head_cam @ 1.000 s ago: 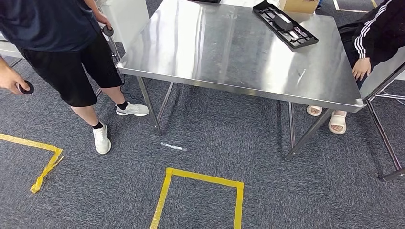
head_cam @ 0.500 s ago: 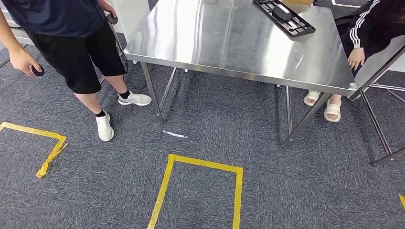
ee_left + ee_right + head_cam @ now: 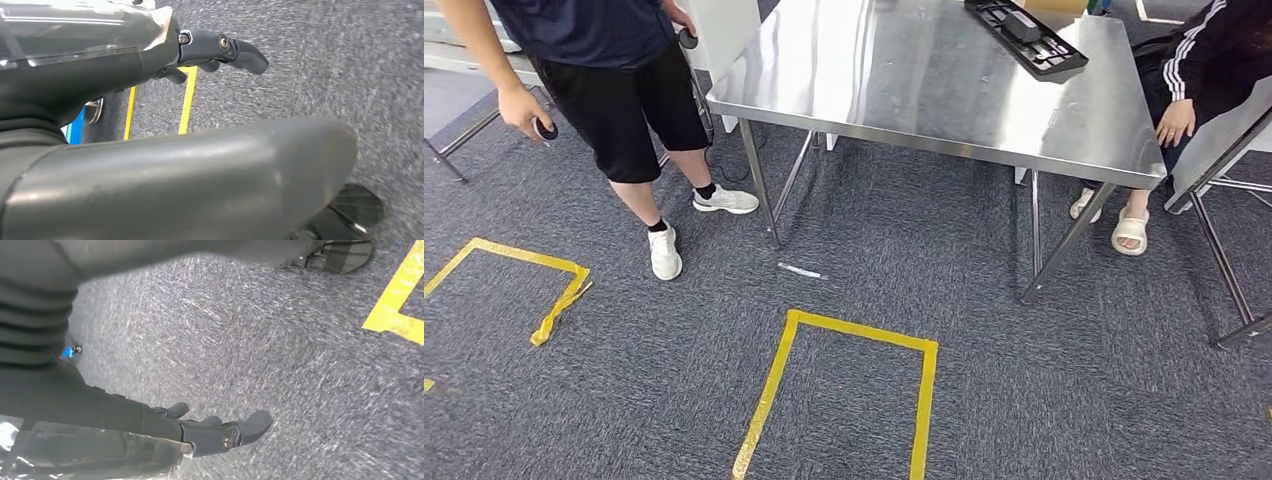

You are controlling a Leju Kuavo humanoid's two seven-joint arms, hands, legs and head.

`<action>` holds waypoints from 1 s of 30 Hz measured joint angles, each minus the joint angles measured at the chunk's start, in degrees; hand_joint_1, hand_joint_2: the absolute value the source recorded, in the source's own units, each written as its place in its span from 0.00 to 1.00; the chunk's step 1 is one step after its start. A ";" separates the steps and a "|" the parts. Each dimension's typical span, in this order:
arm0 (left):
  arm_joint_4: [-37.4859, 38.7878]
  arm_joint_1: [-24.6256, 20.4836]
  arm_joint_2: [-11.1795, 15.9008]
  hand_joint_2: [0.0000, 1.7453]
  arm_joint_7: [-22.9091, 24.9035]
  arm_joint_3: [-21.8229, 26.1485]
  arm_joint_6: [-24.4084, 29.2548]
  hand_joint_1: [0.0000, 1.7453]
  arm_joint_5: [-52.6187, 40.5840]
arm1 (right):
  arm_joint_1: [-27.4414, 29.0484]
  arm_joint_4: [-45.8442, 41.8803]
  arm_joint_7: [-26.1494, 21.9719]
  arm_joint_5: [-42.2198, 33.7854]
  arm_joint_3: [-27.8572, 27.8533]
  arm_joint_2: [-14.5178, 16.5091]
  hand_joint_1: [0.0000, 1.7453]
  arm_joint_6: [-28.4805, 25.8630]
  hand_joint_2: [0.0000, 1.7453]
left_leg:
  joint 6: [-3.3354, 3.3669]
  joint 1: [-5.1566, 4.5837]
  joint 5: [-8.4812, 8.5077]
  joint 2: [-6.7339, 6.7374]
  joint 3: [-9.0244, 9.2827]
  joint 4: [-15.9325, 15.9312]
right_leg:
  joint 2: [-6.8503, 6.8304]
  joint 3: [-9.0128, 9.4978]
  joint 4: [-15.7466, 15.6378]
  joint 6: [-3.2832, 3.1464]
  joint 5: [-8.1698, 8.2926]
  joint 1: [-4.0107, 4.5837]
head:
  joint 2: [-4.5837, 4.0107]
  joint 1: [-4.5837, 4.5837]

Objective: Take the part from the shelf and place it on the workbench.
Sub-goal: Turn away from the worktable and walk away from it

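Observation:
The steel workbench (image 3: 944,90) stands ahead of me on grey carpet. A black tray (image 3: 1024,35) holding a dark part lies at its far right corner. My left hand (image 3: 200,47) hangs over the carpet with its fingers stretched out and nothing in them. My right hand (image 3: 220,432) hangs the same way, fingers apart and holding nothing. Both hands are well away from the workbench.
A person in black shorts (image 3: 614,90) stands at the workbench's left corner, a small black round thing (image 3: 545,130) in one hand. Another person (image 3: 1214,70) sits at the right. Yellow tape (image 3: 844,335) marks a square on the floor, and a white strip (image 3: 801,270) lies near it.
The whole picture has shifted slightly upward, so the camera has moved. The standing person has moved an arm slightly. Both my hands still hang down.

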 joint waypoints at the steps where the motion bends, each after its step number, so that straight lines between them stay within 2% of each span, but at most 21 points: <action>1: 0.00 -0.12 -0.01 0.00 -0.02 0.00 0.02 0.00 -0.05 | -0.01 0.00 0.00 0.02 0.01 -0.01 0.00 -0.03 1.00 | 0.16 -0.13 -0.21 0.87 2.22 -3.39 | -0.52 -0.22 0.35 0.24 0.00 0.16 | 0.00 -0.01; 2: 0.00 -0.23 -0.01 0.00 -0.04 -0.01 0.04 0.00 -0.11 | -0.05 0.00 0.01 0.02 0.03 -0.01 0.00 -0.07 1.00 | 0.43 -0.35 -0.70 1.41 3.51 -5.73 | -1.06 -0.33 0.67 0.49 0.01 0.34 | 0.00 -0.07; 4: 0.00 -0.26 0.01 0.00 -0.07 -0.02 0.07 0.00 -0.19 | -0.25 0.00 0.01 0.03 0.06 0.04 0.00 -0.13 1.00 | 1.26 -0.67 -1.07 0.74 3.31 -6.87 | -2.12 -0.61 0.92 1.11 0.19 0.49 | 0.01 -0.06; 5: 0.00 -0.14 0.02 0.00 -0.06 -0.02 0.07 0.00 -0.21 | -0.38 0.00 0.01 0.04 0.08 0.08 0.00 -0.14 1.00 | 1.78 -0.65 -0.91 0.23 3.06 -7.17 | -1.80 -0.88 1.30 1.39 -0.03 0.42 | 0.01 -0.04; 7: -0.01 -0.02 0.00 0.00 -0.03 -0.01 0.07 0.00 -0.20 | -0.40 0.00 0.00 0.13 0.10 0.17 0.00 -0.15 1.00 | 2.81 -0.50 -0.23 -0.78 2.47 -7.44 | 0.55 -2.63 4.58 1.52 -2.03 0.24 | 0.01 0.14; 9: -0.01 -0.07 -0.03 0.00 -0.02 0.00 0.07 0.00 -0.19 | -0.15 0.02 0.00 0.21 0.12 0.22 0.00 -0.15 1.00 | 3.40 -0.57 0.37 -1.97 1.72 -7.46 | 3.12 -6.09 12.08 1.12 -5.52 0.09 | 0.02 0.27; 10: 0.00 -0.07 -0.04 0.00 -0.02 0.00 0.07 0.00 -0.19 | -0.02 0.03 0.01 0.20 0.14 0.22 0.00 -0.15 1.00 | 3.51 -0.66 0.64 -2.68 1.36 -7.44 | 3.62 -7.73 15.74 1.04 -6.81 0.07 | 0.02 0.27; 11: 0.00 -0.01 -0.05 0.00 -0.01 0.00 0.07 0.00 -0.19 | 0.09 0.04 0.01 0.20 0.15 0.21 0.00 -0.15 1.00 | 3.49 -0.72 0.90 -3.41 1.07 -7.41 | 3.85 -8.64 17.84 1.17 -7.29 0.07 | 0.02 0.28; 12: 0.01 0.06 -0.05 0.00 -0.01 0.00 0.07 0.00 -0.19 | 0.14 0.05 0.02 0.21 0.19 0.20 0.00 -0.15 1.00 | 3.42 -0.76 1.14 -4.13 0.85 -7.40 | 3.99 -8.53 17.77 1.49 -6.87 0.07 | 0.02 0.29; 13: 0.01 0.11 -0.05 0.00 0.01 0.00 0.07 0.00 -0.17 | 0.14 0.05 0.02 0.25 0.25 0.19 0.00 -0.15 1.00 | 3.30 -0.77 1.35 -4.85 0.71 -7.39 | 4.20 -7.25 15.27 1.91 -5.59 0.03 | 0.02 0.29; 15: 0.01 0.10 -0.09 0.00 -0.01 0.00 0.01 0.00 -0.09 | 0.09 0.06 0.02 0.38 0.43 0.17 0.00 -0.15 1.00 | 2.91 -0.88 1.76 -6.27 0.47 -7.29 | 5.94 -3.10 6.81 2.51 -2.41 -0.05 | 0.01 0.32; 17: 0.01 0.05 -0.12 0.00 -0.48 0.00 -0.26 0.00 0.05 | 0.04 0.07 0.02 0.56 0.59 0.16 0.00 -0.15 1.00 | 2.36 -1.11 2.15 -7.47 0.06 -7.16 | 7.48 -0.81 1.63 2.36 -0.81 -0.07 | 0.01 0.26; 19: 0.01 0.22 -0.12 0.00 -1.41 0.00 -0.75 0.00 0.17 | 0.02 0.08 0.03 0.78 0.70 0.22 0.00 -0.15 1.00 | 1.66 -1.12 2.62 -8.50 -0.39 -7.20 | 6.92 -0.79 1.14 1.76 -0.49 0.04 | 0.02 0.20; 20: 0.01 0.38 -0.11 0.00 -1.86 0.00 -1.01 0.00 0.21 | -0.01 0.08 0.04 0.86 0.74 0.27 0.00 -0.15 1.00 | 1.39 -1.02 2.63 -8.37 -0.62 -7.05 | 6.34 -0.75 1.07 1.36 -0.25 -0.12 | 0.02 0.21; 22: 0.01 0.55 -0.11 0.00 -2.59 0.00 -1.55 0.00 0.26 | 0.06 0.09 0.03 0.98 0.80 0.35 0.00 -0.16 1.00 | 0.95 -0.94 0.65 -5.98 -1.99 -4.36 | 5.09 -0.70 0.88 0.46 0.24 -0.42 | 0.02 0.02; 24: 0.01 0.47 -0.13 0.00 -3.16 0.00 -2.06 0.00 0.31 | 0.34 0.09 0.01 1.18 0.85 0.37 0.00 -0.17 1.00 | 0.54 -0.82 -3.53 -3.28 -5.06 2.74 | 3.56 -0.84 0.87 -0.04 0.41 -0.33 | 0.02 -0.20; 25: 0.01 0.44 -0.13 0.00 -3.35 0.00 -2.23 0.00 0.33 | 0.51 0.10 -0.01 1.30 0.88 0.37 0.00 -0.17 1.00 | 0.29 -0.68 -5.24 -2.89 -6.72 6.64 | 2.71 -0.96 0.90 -0.12 0.41 -0.24 | 0.02 -0.22; 26: 0.01 0.47 -0.13 0.00 -3.49 0.00 -2.35 0.00 0.35 | 0.62 0.10 -0.01 1.44 0.91 0.38 0.00 -0.17 1.00 | 0.07 -0.53 -6.03 -2.71 -7.77 9.27 | 1.88 -1.08 0.93 -0.11 0.39 -0.20 | 0.02 -0.21; 27: 0.01 0.54 -0.14 0.00 -3.55 0.00 -2.40 0.00 0.37 | 0.66 0.11 -0.02 1.58 0.93 0.39 0.00 -0.17 1.00 | -0.11 -0.35 -5.80 -2.52 -7.86 9.91 | 1.12 -1.18 0.95 -0.10 0.37 -0.19 | 0.02 -0.23; 28: 0.01 0.61 -0.13 0.00 -3.57 0.00 -2.43 0.00 0.39 | 0.64 0.11 -0.02 1.72 0.95 0.42 0.00 -0.17 1.00 | -0.25 -0.16 -4.64 -2.21 -6.81 8.30 | 0.41 -1.24 0.96 -0.09 0.32 -0.21 | 0.01 -0.23; 30: 0.01 0.60 -0.09 0.00 -3.64 0.00 -2.54 0.00 0.43 | 0.56 0.11 -0.05 2.02 1.04 0.47 0.00 -0.17 1.00 | -0.41 0.14 -1.45 -0.22 -2.32 0.44 | -0.89 -1.04 1.08 0.16 0.06 -0.18 | 0.01 -0.23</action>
